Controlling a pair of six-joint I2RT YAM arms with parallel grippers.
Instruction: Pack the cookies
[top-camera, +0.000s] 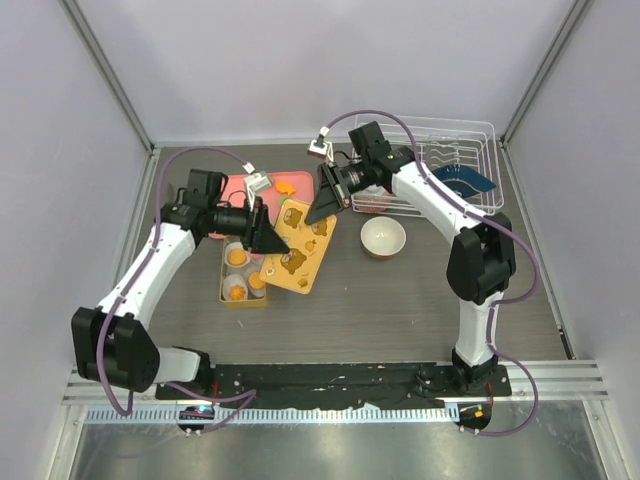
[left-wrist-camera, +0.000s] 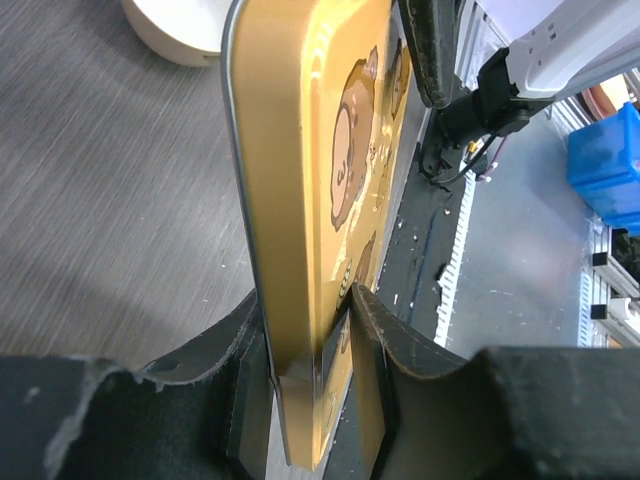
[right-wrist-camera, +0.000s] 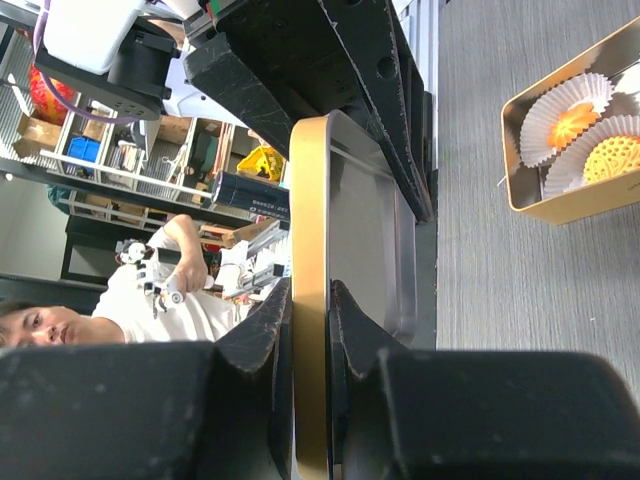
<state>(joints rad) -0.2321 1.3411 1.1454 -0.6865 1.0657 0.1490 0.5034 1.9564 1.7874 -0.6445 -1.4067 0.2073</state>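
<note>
The left fingers (left-wrist-camera: 372, 365) are closing around the left edge of the bear-printed lid (top-camera: 298, 262), and the right fingers (right-wrist-camera: 262, 345) are clamping its far-right edge, so the right arm alone is holding its weight over the bench (top-camera: 400, 300). The cookies (top-camera: 237, 257) are sitting in paper cups inside the open tin (top-camera: 226, 297), just left of the lid. Packing is looking nearly done. The lid is yet to go on, and one orange piece (top-camera: 285, 187), possibly another cookie, is lying on the pink tray (top-camera: 236, 188) beyond.
</note>
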